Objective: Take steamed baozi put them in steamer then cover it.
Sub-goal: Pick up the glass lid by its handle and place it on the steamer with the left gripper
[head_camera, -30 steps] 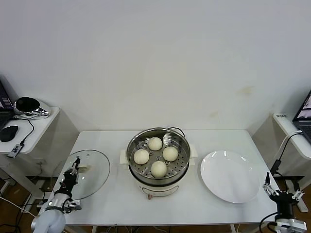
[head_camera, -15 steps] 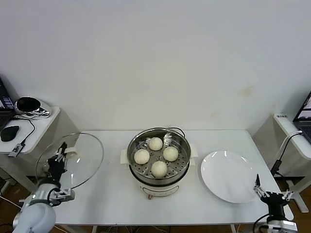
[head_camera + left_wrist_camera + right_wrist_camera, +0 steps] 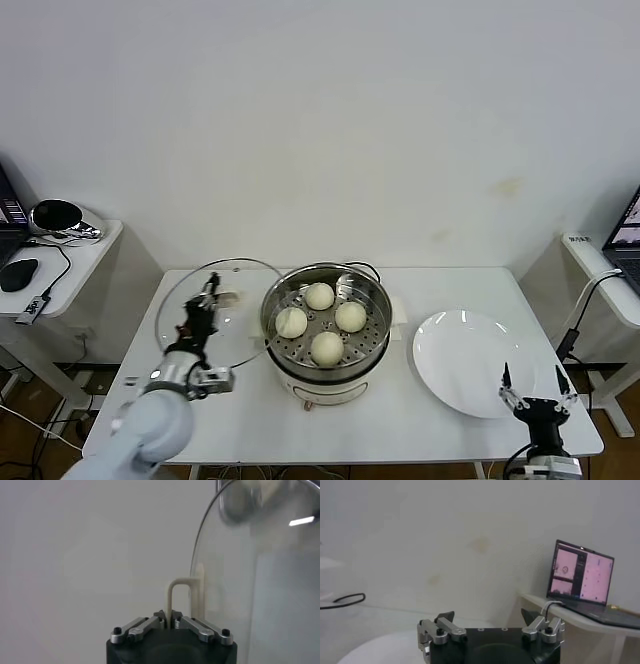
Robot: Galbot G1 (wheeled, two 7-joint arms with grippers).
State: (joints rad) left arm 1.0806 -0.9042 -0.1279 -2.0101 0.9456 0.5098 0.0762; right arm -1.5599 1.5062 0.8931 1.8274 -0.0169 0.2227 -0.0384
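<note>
Now the left gripper (image 3: 207,297) is clamped on the cream handle (image 3: 176,596) of the cover (image 3: 215,312), holding the glass lid tilted just left of the steamer (image 3: 326,330), its rim overlapping the pot's left edge. Four steamed baozi (image 3: 319,296) sit in the steamer. Right gripper (image 3: 531,382) hangs spread wide by the plate (image 3: 470,362).

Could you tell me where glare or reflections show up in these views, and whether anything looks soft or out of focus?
Head view: the steamer rim shines, and the cover held by the left hand shows faint reflections. Left wrist view: a bright streak glints on the glass, and the handle looks soft. Right wrist view: the laptop screen glows, and the plate is blurred.
</note>
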